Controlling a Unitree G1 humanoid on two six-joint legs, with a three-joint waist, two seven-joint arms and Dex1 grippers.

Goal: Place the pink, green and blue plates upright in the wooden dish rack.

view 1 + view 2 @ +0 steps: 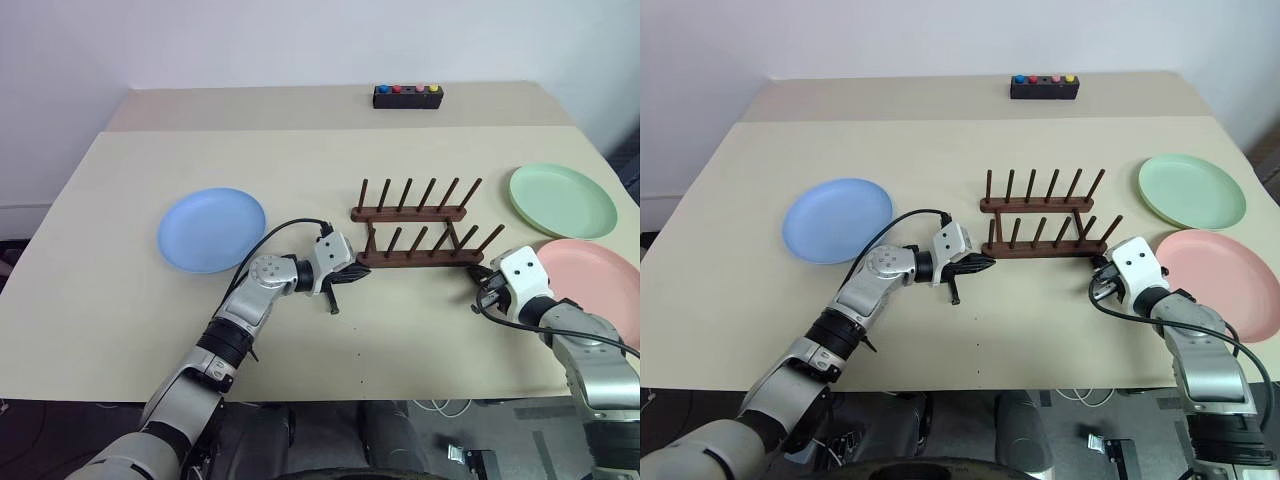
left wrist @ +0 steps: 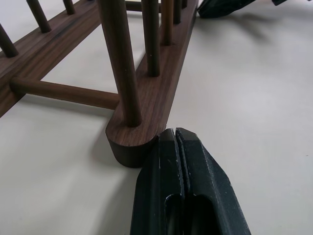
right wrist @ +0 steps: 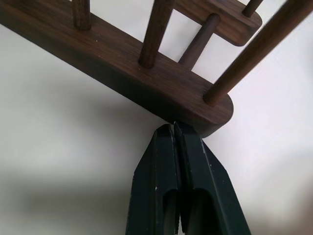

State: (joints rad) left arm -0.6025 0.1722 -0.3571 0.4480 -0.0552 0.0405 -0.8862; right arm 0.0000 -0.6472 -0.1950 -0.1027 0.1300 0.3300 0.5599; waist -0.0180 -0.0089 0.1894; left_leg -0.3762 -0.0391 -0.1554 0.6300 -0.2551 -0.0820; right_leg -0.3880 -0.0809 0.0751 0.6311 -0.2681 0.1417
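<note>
The wooden dish rack (image 1: 415,228) stands empty mid-table, its pegs upright. My left gripper (image 1: 362,271) is shut, its tips against the left end of the rack's near rail (image 2: 132,142). At the rail's right end (image 3: 215,115) my right gripper (image 1: 476,276) is also shut, its tips touching the wood. Neither holds anything. The blue plate (image 1: 212,229) lies flat to the left of the rack. To the rack's right lies the green plate (image 1: 562,200), and the pink plate (image 1: 590,285) lies flat nearer the front, just right of my right gripper.
A small black box with coloured buttons (image 1: 408,95) sits at the table's far edge. A seam (image 1: 300,130) crosses the beige table top behind the rack. The pink plate reaches close to the table's right edge.
</note>
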